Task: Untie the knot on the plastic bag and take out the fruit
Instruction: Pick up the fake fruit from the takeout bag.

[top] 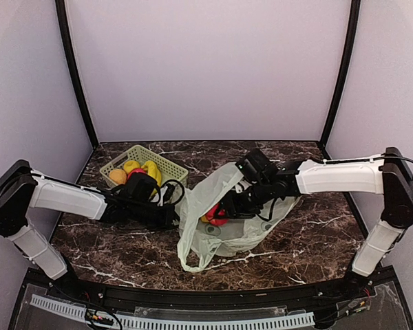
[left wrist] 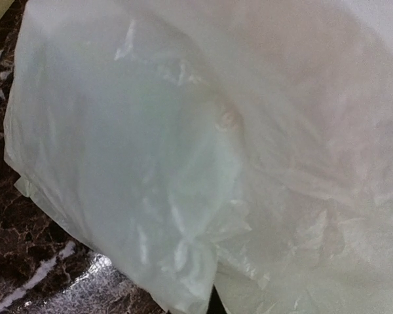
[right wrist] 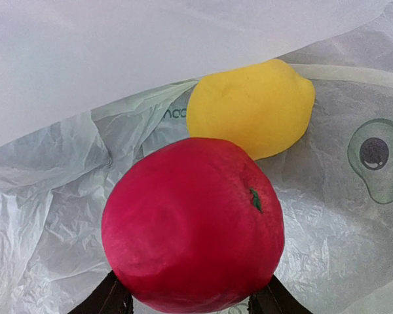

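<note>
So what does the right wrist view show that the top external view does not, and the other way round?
Only the right wrist: the yellow fruit in full, and the right gripper closed around the red apple. Only the top external: the left arm, the right arm, the basket holding fruit, the marble table. Both: the plastic bag with its avocado print and the red apple inside it.

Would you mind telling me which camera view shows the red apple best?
The right wrist view: the red apple is large in the frame, stem visible, between the right gripper's fingers. The top external view shows only a small red patch inside the plastic bag. The left wrist view shows mostly bag film.
</note>
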Available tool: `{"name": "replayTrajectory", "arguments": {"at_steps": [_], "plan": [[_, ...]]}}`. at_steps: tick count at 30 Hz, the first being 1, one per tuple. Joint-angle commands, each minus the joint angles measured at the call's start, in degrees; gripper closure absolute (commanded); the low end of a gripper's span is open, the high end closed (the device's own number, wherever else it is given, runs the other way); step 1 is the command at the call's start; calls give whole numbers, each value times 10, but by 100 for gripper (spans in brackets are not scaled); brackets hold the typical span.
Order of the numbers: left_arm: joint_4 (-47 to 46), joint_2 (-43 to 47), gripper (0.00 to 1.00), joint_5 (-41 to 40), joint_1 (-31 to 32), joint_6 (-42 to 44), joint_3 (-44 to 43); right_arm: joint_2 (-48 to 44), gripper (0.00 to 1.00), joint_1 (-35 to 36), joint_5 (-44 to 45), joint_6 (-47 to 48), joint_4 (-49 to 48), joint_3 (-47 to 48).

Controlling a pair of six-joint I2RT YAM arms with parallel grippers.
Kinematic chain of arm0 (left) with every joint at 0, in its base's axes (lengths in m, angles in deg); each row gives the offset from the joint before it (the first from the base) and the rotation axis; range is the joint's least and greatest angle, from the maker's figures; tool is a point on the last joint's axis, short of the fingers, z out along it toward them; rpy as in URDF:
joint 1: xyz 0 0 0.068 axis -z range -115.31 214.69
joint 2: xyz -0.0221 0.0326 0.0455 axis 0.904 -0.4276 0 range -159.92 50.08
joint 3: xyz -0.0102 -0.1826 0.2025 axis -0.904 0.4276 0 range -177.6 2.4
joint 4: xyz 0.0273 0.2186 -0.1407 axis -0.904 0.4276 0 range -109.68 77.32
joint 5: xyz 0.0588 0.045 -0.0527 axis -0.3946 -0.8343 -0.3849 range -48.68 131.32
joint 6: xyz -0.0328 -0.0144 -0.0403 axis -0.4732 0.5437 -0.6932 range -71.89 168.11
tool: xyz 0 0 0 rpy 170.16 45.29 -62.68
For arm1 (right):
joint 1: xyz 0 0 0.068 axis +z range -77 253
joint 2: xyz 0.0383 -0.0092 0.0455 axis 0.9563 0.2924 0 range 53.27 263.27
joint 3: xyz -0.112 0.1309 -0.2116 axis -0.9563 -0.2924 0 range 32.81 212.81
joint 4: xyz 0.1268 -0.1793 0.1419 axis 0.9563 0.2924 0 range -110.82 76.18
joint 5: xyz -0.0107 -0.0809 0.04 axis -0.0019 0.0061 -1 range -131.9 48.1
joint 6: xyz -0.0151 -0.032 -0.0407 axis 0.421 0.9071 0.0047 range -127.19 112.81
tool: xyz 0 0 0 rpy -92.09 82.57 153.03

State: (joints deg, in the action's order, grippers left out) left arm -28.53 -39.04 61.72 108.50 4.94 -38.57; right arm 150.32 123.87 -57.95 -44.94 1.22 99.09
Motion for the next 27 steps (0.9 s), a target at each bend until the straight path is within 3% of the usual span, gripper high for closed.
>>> {"name": "replayTrajectory", "arguments": {"at_steps": [1,11,20,22,24,27], "plan": [[13,-12,99,-6,-3,12,6,-50,73,-2,11,17,-1,-26],[-61,-58,99,17,-2,-9,-44,-176,72,-1,-105,103,-38,-76],[-76,-86,98,-19,-8,-13,-76,-281,72,-1,-156,104,-76,-92],[-61,-79,94,-27,-10,0,-78,-297,72,-3,-155,106,-81,-86],[-43,-62,82,-38,-15,16,-79,-307,72,-4,-153,112,-83,-75],[-12,-25,58,-75,-26,42,-81,-309,71,-6,-144,126,-89,-56]]}}
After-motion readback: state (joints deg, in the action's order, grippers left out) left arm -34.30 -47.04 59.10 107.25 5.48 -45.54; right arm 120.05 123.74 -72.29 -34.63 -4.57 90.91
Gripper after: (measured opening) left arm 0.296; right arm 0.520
